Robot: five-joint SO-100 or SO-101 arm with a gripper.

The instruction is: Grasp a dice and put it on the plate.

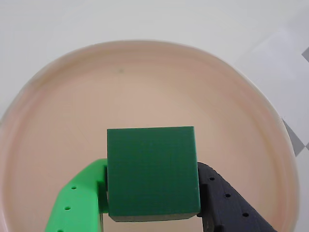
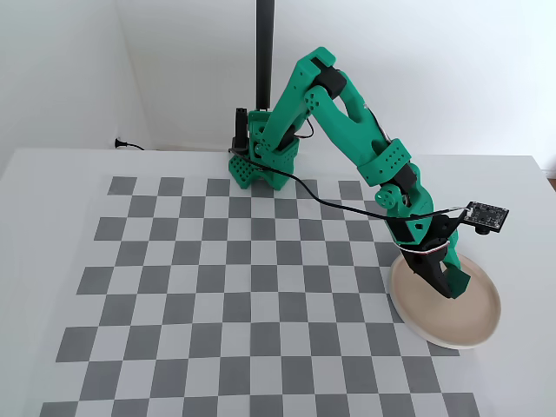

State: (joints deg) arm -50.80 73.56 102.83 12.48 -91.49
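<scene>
The dark green dice (image 1: 152, 159) is held between my gripper's (image 1: 151, 168) bright green jaw on the left and black jaw on the right. In the wrist view it hangs over the inside of the pale pinkish-beige plate (image 1: 145, 82), which fills most of the view. In the fixed view my gripper (image 2: 449, 289) points down into the plate (image 2: 476, 320) at the right edge of the checkerboard. The dice can be made out there between the fingers. I cannot tell whether the dice touches the plate's floor.
A grey and white checkered mat (image 2: 217, 278) covers the white table. The arm's base (image 2: 261, 161) stands at the mat's far edge, with a black post behind it. A small camera board (image 2: 485, 215) sticks out beside the wrist.
</scene>
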